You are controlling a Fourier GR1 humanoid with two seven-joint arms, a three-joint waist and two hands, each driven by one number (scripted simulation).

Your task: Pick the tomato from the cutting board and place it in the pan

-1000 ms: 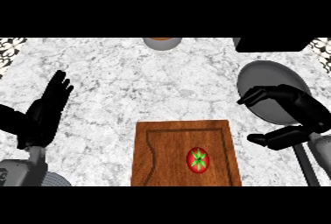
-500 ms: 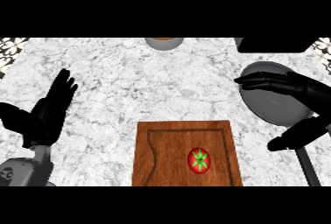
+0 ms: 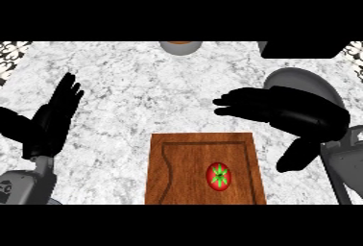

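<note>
We see the tomato (image 3: 219, 176) lying on the cutting board (image 3: 177, 163), toward its right side. Up and to the right of it, our right robot hand (image 3: 284, 113) hangs with fingers straight and thumb spread downward, holding nothing and partly covering the grey pan (image 3: 305, 78). Our left robot hand (image 3: 53, 117) rests open at the left, fingers up, over the marble surface (image 3: 142, 96).

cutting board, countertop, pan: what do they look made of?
Cutting board: wood, reddish-brown with visible grain and a groove running inside its edge; the surface looks smooth, perhaps oiled.
Countertop: marble-like stone, white with grey veining; it could equally be a patterned laminate.
Pan: probably metal, plain matte grey with no pattern; any coating cannot be told.
</note>
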